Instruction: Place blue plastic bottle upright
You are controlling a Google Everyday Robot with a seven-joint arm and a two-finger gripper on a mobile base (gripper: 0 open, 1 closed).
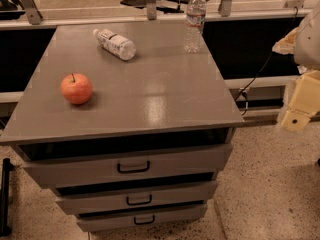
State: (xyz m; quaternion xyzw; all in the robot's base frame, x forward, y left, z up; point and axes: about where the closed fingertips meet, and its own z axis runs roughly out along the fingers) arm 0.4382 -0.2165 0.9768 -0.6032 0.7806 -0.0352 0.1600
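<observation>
The blue plastic bottle (114, 43) lies on its side at the back left of the grey cabinet top (150, 99), white cap toward the far left, with a wide pale label with dark print. My gripper (299, 108) is at the right edge of the view, off the cabinet's right side and level with its front edge, far from the bottle. It holds nothing that I can see.
A ribbed clear bottle (194, 20) with a narrow reddish label stands upright at the back right. A red apple (76, 88) sits at the left. Below are three drawers (134, 167). A black cable (257, 74) hangs at the right. A railing runs behind.
</observation>
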